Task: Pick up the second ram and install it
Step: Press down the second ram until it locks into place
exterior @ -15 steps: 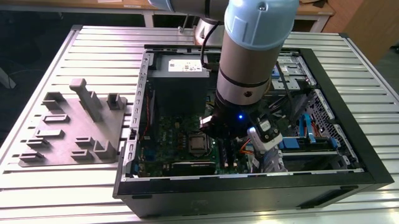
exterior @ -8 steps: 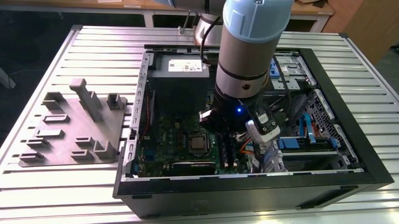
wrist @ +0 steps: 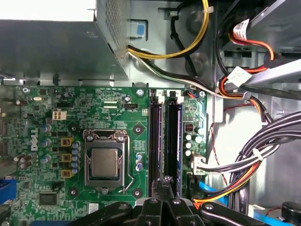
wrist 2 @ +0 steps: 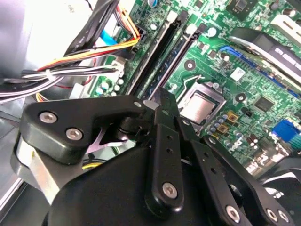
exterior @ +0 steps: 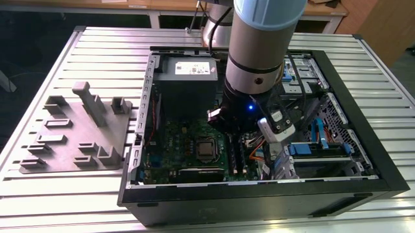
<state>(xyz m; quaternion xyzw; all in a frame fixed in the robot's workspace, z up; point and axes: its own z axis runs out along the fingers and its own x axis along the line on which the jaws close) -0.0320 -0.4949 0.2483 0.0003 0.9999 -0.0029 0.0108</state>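
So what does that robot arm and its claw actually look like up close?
The thick cylindrical robot arm has a pale blue cap over a silver-grey tube ringed by a black band. Below it, a black wrist section carries a small glowing blue light and a white boxy camera module. The black metal gripper is built of flat linkage bars joined by silver screws.

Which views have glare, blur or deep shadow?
Exterior view: the arm shades the motherboard; the table is bright. Second wrist view: the gripper looms soft up close; pale glare at the case wall. First wrist view: unevenly lit, slots sharp.
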